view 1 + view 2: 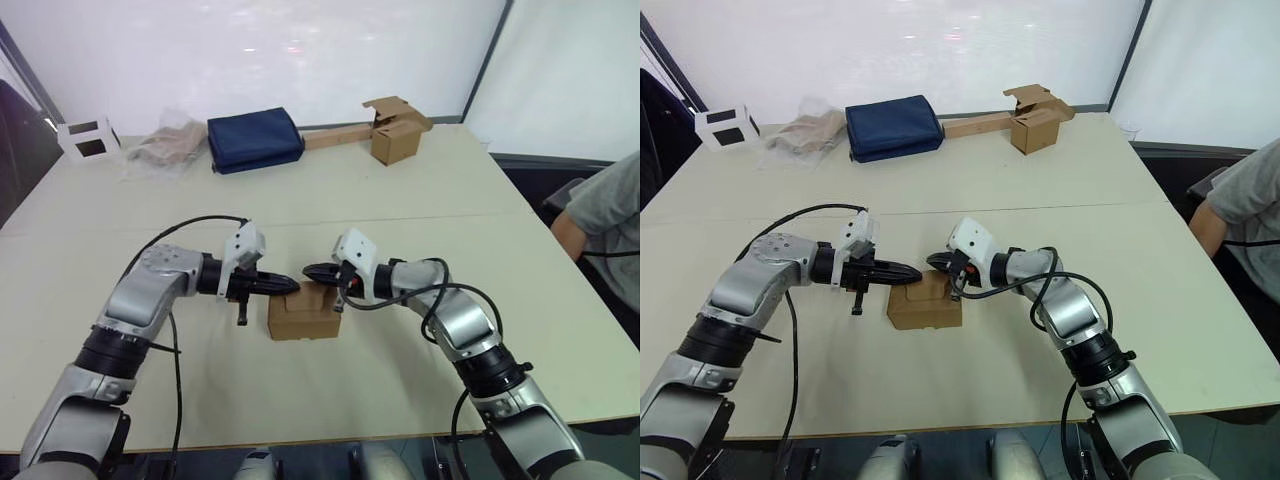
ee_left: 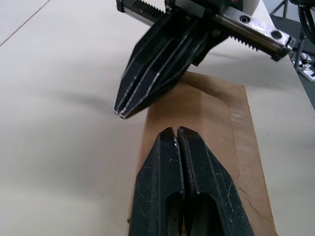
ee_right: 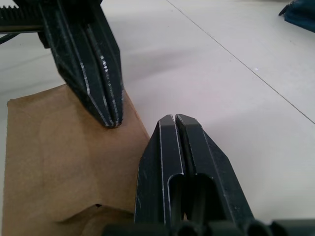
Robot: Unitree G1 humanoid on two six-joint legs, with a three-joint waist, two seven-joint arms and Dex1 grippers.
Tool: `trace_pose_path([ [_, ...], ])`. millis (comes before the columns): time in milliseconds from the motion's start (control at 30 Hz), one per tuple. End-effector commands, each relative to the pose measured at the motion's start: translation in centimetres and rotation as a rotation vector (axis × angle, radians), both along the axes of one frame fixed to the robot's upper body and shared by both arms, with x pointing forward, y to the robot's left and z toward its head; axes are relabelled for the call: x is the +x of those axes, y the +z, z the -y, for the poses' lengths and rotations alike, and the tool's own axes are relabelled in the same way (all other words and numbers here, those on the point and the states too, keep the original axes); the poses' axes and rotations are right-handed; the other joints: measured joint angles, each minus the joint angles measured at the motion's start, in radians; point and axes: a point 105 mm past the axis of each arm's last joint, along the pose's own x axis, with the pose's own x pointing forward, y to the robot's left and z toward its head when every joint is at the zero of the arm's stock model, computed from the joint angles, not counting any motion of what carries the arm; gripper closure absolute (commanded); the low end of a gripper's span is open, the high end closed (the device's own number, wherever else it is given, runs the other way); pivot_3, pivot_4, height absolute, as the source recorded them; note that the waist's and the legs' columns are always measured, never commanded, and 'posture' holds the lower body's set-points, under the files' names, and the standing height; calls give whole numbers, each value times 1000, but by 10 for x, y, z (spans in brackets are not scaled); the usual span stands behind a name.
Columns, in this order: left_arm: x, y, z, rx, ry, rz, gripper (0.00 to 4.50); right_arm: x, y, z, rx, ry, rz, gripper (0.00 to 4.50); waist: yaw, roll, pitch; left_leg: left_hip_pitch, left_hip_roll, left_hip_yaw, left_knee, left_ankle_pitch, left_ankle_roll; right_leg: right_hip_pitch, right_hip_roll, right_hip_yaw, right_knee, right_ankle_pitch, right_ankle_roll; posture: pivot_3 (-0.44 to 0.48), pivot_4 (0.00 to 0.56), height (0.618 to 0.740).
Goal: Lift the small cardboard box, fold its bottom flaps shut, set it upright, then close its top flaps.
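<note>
Two grippers meet nose to nose over the small cardboard box [image 1: 303,314], which sits on the table [image 1: 420,215] near its front edge, about midway between my arms. The left gripper [image 1: 291,287] and the right gripper [image 1: 309,271] each have their fingers pressed together, holding nothing, tips hovering just above the box's far upper edge. I judge the box light and fairly stiff, though its flaps should bend easily, so I would pinch opposite side walls rather than a flap. There is open tabletop on both sides and beyond for turning it. Farther back lie a dark blue bag [image 1: 254,139], a crumpled plastic bag [image 1: 164,145] and another cardboard box [image 1: 396,137]; a person [image 1: 608,220] sits off to the right.
</note>
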Motion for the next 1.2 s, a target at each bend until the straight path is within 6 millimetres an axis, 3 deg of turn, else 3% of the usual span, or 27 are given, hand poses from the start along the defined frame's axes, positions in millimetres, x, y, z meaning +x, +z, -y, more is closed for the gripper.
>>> trace_pose_path([
  [33,2,4,0,-5,7,26,4446,-18,41,1,134,54,29,4500,1,0,0,0,0,0,0,0,0,0,0,0,0,0,0,0,150,740],
  [167,2,4,2,-8,-1,29,4446,-44,45,8,121,131,-33,4500,1,0,0,0,0,0,0,0,0,0,0,0,0,0,0,0,150,740],
  [300,2,5,3,-12,-3,33,4446,-48,41,12,98,113,-69,4500,1,0,0,0,0,-1,0,0,0,0,0,0,0,0,0,0,150,740],
  [500,1,7,5,-24,-5,38,4446,-63,18,6,100,154,-248,4500,0,0,0,0,0,-1,0,0,0,0,0,0,0,0,0,0,150,740],
  [667,0,8,6,-28,-6,37,4446,-63,2,2,44,148,-293,4500,0,0,0,0,0,-1,0,0,0,0,0,0,1,0,0,0,150,740],
  [1200,3,20,8,-92,33,28,4446,-48,-18,-1,-48,95,-326,4500,0,0,0,0,0,-1,1,0,0,0,0,0,0,0,0,0,150,740],
])
